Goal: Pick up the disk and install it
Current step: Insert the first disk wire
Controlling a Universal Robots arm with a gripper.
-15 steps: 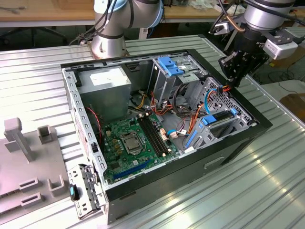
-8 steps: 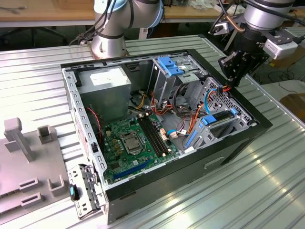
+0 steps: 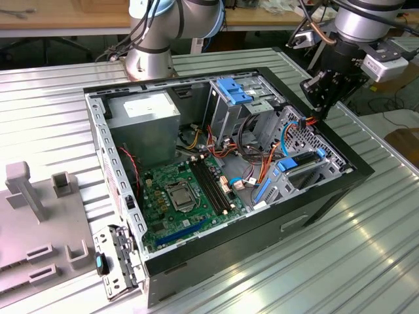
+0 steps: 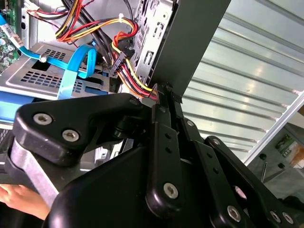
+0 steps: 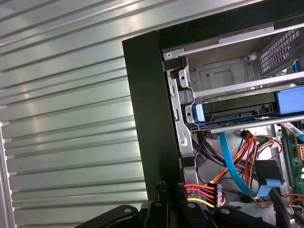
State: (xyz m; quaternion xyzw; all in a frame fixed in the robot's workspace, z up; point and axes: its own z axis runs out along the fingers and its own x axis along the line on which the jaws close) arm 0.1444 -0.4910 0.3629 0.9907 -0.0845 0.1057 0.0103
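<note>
The hand (image 4: pixel 165 89), clenched on a power cable (image 5: pixel 202 194), hangs by the case wall (image 5: pixel 147 118); the disk (image 5: pixel 237 112) sits mounted.

The arm (image 3: pixel 154 46) is built of silver-grey tubes with a blue joint cap (image 3: pixel 216 12), and a pale grey box (image 3: pixel 386 65) is fixed at the wrist. The gripper (image 4: pixel 161 92) is formed of glossy black links fastened with round silver screws (image 4: pixel 171 191)

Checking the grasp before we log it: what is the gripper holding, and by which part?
Not the disk, which sits in the drive cage. The gripper appears shut on the power cable, by its wires just behind the connector.
</note>
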